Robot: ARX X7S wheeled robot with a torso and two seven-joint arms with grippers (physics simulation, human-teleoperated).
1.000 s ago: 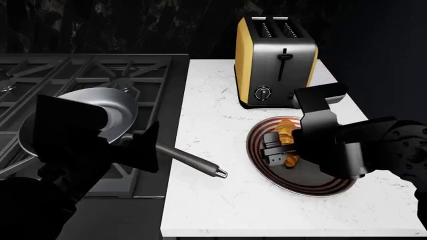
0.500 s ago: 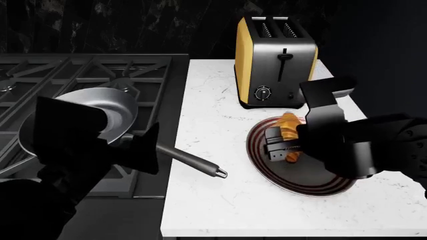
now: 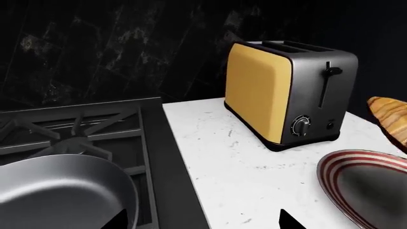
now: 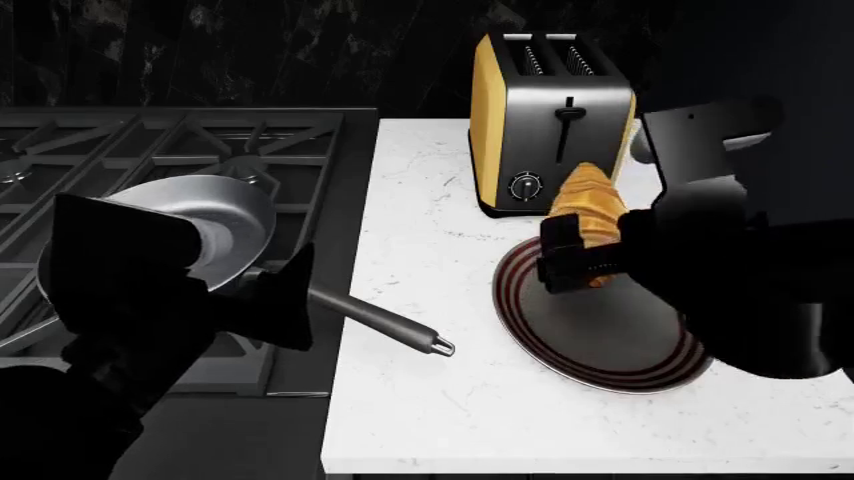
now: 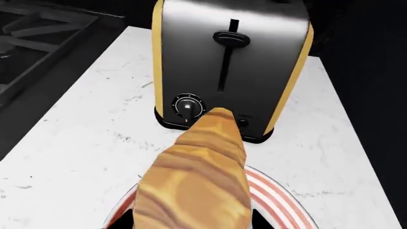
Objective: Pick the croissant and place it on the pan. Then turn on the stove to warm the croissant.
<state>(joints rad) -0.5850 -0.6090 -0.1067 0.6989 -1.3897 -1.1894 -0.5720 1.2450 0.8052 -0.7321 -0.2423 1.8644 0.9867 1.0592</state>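
Right pincer (image 4: 577, 262) closed on the croissant (image 4: 589, 215), held in the air above the red-ringed plate (image 4: 601, 345), one tip pointed toward the toaster (image 4: 551, 122) just beyond. Plate bare beneath the pincer on the white worktop (image 4: 414, 390). Pan (image 4: 220, 225) well off to the side of the right pincer, seated on the stove (image 4: 147, 145) grates, handle reaching out over the worktop edge, bowl apparently empty. Left pincer (image 4: 247, 300) poised near the pan rim; opening not discernible. Judged progress: pick-up achieved; carry across to the pan, release, and knob turn for the burner all outstanding. Knobs not visible.
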